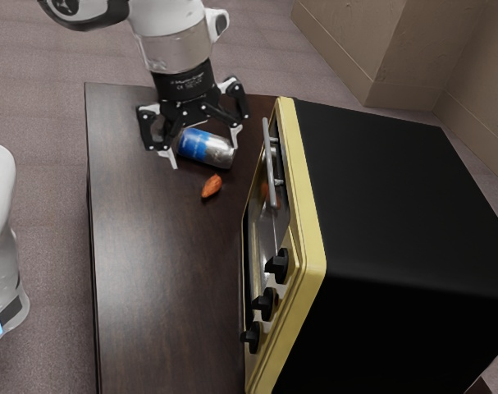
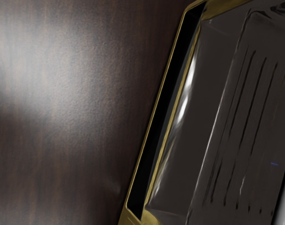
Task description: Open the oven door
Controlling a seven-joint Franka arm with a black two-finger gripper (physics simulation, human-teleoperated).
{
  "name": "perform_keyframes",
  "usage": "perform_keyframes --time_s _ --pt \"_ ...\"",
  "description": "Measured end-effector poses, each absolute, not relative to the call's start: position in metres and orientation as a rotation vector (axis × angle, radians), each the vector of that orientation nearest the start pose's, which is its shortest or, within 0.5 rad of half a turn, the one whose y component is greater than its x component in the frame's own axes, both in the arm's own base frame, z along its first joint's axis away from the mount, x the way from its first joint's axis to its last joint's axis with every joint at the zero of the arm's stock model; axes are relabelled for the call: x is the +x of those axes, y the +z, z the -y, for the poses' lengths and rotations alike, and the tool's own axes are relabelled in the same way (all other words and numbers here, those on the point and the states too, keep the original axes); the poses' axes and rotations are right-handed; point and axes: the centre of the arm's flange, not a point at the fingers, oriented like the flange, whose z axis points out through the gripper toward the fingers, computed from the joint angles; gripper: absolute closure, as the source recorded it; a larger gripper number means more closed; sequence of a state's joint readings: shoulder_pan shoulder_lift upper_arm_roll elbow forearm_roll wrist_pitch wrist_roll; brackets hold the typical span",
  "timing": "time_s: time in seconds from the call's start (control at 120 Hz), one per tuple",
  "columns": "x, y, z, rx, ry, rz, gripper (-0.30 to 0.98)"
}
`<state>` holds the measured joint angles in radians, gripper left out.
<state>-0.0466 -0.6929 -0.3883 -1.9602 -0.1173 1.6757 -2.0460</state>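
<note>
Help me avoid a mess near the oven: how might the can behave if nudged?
The can would probably roll, since it lies on its round side, perhaps into the orange item beside it. Its smooth, shiny surface suggests it could feel slippery.

White lettering [image 1: 188, 81] on black wrist housing [image 1: 171, 89], markings [image 1: 194, 142] on blue can [image 1: 220, 153], both illegible

A table [image 1: 162, 271] stood on the floor [image 1: 35, 107]. On it, towards the exterior view's right, was an oven [image 1: 396, 189], its front facing that view's left. On that front, a handle [image 1: 270, 164] sat towards the far end, with three knobs [image 1: 269, 304] in a row at the near end. On the table before the oven lay a can [image 1: 204, 148], and just nearer the viewer, a vegetable [image 1: 212, 187]. Behind the oven rose a wall [image 1: 429, 49].
</note>
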Motion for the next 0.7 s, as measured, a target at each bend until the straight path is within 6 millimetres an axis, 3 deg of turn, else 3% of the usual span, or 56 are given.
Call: perform_keyframes --time_s 0.183,0.7 --pt "0.295 0.736 0.203 1.905 0.371 -2.052 0.0" --pt "0.332 0.71 0.192 2.017 0.414 -1.968 0.0"
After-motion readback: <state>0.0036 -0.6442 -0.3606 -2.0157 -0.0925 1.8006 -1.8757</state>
